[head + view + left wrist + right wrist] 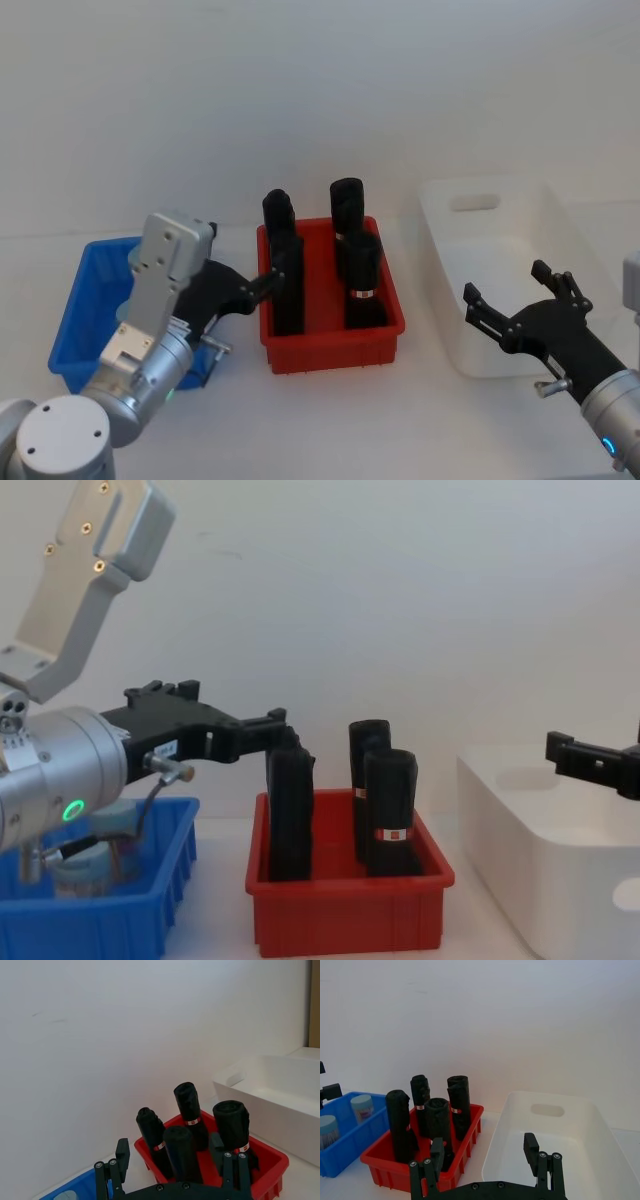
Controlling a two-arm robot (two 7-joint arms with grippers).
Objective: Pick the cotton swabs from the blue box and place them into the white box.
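The cotton swabs (362,1108) stand upright, caps up, in the blue box (88,262), low and to the left of the released left tool (245,315), the nearer arm, which points toward the red bin (330,350); the right tool (508,285), likewise released, hovers over the white box (432,215).

left tool (169,1146): fingers spread, empty | red bin (272,1154): four black packs (187,1105) standing inside | blue box (82,1185): beside red bin | white box (280,1105): opposite side
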